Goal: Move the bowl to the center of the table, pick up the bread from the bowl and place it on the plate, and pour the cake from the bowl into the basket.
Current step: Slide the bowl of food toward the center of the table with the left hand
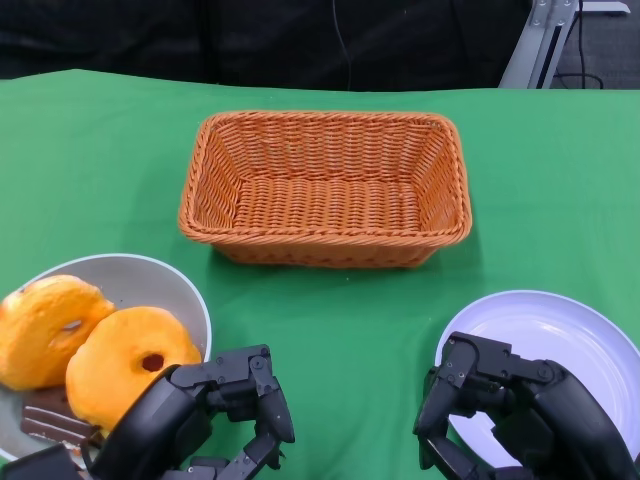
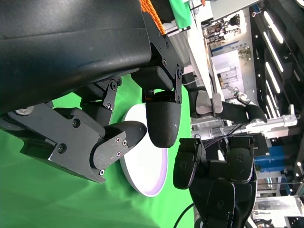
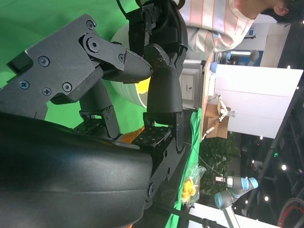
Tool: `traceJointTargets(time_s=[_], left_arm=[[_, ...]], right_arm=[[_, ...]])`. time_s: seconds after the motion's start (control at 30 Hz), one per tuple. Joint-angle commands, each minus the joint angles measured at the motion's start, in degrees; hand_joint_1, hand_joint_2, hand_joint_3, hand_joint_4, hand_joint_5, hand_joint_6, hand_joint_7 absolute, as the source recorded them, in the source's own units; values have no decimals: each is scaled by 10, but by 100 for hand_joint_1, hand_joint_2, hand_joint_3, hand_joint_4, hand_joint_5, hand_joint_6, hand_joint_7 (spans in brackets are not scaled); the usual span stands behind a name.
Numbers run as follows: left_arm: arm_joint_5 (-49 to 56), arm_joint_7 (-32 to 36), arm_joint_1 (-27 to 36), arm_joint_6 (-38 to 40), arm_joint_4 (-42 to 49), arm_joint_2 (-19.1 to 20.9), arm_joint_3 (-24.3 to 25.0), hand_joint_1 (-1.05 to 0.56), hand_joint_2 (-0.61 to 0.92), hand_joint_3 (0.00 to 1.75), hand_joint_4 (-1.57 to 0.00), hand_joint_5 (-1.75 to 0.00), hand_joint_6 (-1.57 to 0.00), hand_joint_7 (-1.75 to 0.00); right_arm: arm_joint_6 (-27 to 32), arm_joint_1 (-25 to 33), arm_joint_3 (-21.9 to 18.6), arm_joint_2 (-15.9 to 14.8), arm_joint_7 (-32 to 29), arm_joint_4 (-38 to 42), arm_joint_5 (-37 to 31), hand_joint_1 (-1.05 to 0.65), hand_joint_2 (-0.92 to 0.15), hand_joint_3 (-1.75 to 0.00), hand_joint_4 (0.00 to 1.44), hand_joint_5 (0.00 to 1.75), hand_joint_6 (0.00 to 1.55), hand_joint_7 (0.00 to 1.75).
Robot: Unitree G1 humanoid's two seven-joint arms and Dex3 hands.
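Note:
A grey bowl (image 1: 150, 265) sits at the table's near left corner, holding two orange ring-shaped breads (image 1: 45, 325) (image 1: 125, 365) and a brown piece of cake (image 1: 50, 420). My left hand (image 1: 195, 420) hovers at the bowl's near right rim, its fingers (image 2: 161, 123) nearly closed with nothing between them. A white plate (image 1: 560, 330) lies at the near right. My right hand (image 1: 510, 415) is over the plate's left edge, fingers (image 3: 161, 85) nearly closed and empty. The plate (image 2: 147, 175) and right hand (image 2: 218, 185) also show in the left wrist view.
A rectangular woven basket (image 1: 325, 190) stands at the middle of the green table (image 1: 340, 320), beyond both hands. A strip of bare cloth separates bowl, basket and plate. A person in a striped shirt (image 3: 213, 23) is beside the table.

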Motion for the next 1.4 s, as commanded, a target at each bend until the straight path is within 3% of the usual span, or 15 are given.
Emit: traceJointTargets(time_s=[0.03, 0.17, 0.3, 0.43, 0.5, 0.53, 0.63, 0.7, 0.73, 0.8, 0.93, 1.2, 1.4], left_arm=[[-13, -6, 2, -12, -8, 5, 8, -14, 65, 100, -67, -175, -66, -149], [-26, -2, -10, -43, -25, 2, 22, -13, 64, 100, -68, -172, -68, -146], [-24, 17, -33, -86, -33, -3, 51, -12, 72, 86, -70, -160, -72, -134], [-6, 62, -45, -93, -54, -10, 83, -23, 90, 41, -73, -133, -78, -97], [9, 83, -56, -111, -49, -13, 101, -28, 91, 34, -74, -124, -81, -85], [13, 90, -63, -120, -44, -14, 108, -33, 92, 29, -75, -109, -84, -65], [7, 102, -87, -142, -16, -9, 132, -39, 92, 24, -74, -77, -89, -24], [15, 116, -100, -155, 0, -7, 150, -40, 92, 23, -73, -66, -89, -13], [35, 135, -109, -164, 11, -5, 168, -44, 92, 22, -74, -48, -85, -6], [79, 173, -124, -177, 33, 0, 198, -51, 92, 22, -75, -27, -81, -2], [127, 247, -158, -152, 86, 27, 249, -60, 92, 26, -67, -9, -71, 0], [156, 328, -227, -168, 277, 88, 282, -62, 92, 30, -64, -3, -64, 0], [230, 451, -235, -40, 316, 95, 273, -61, 92, 42, -57, 0, -58, 0]], right_arm=[[-3, 0, -3, -2, -3, 0, 0, -17, -48, -104, 65, 169, 63, 142], [-4, -3, -3, -1, -5, 5, -6, -19, -49, -101, 65, 168, 63, 141], [-10, -6, -4, 0, -4, 13, -5, -19, -51, -98, 65, 168, 63, 141], [-13, -8, -5, 0, -3, 18, -5, -19, -51, -97, 64, 168, 63, 141], [-13, -9, -6, -1, -3, 20, -5, -19, -51, -97, 64, 168, 63, 141], [-14, -10, -6, -1, -3, 20, -6, -18, -52, -97, 64, 168, 63, 141], [-11, -10, -5, 0, -3, 21, -5, -18, -51, -98, 64, 168, 63, 140], [-10, -10, -4, 0, -5, 20, -6, -18, -51, -98, 64, 168, 63, 140], [-9, -9, -3, 1, -6, 19, -7, -18, -51, -98, 64, 167, 63, 140], [-6, -9, -2, 2, -8, 17, -8, -18, -52, -98, 64, 167, 64, 140], [-4, -9, -1, 2, -11, 16, -12, -20, -52, -96, 64, 168, 64, 140], [-11, -13, -1, 1, -10, 23, -8, -19, -53, -95, 65, 168, 64, 140], [-18, -16, 0, 4, -12, 30, -12, -20, -53, -93, 65, 168, 64, 140]])
